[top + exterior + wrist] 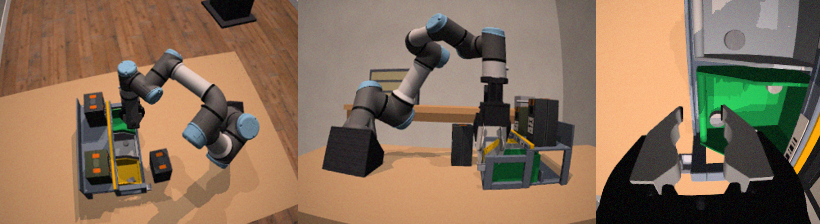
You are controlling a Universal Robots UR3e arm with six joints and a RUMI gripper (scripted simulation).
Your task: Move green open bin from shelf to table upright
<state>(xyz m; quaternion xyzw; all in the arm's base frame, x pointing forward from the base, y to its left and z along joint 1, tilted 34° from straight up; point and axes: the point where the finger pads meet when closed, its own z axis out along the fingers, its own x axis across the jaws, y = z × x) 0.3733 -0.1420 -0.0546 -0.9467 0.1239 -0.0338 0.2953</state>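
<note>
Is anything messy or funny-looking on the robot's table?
Nothing looks spilled or broken. The green bin sits in the shelf. One black box looks a bit left out: it stands on the table, while two other boxes are on the shelf.

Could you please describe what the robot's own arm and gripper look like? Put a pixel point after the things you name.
The arm [192,81] [411,83] has dark grey joint housings, pale grey-white tube sections and rounded light-blue caps, with black rings at some seams. Its gripper [490,157] [701,106] has a blocky black body and two grey, angular fingers with stepped edges that taper towards narrow tips. I can make out no loose cables or sleeves.
</note>
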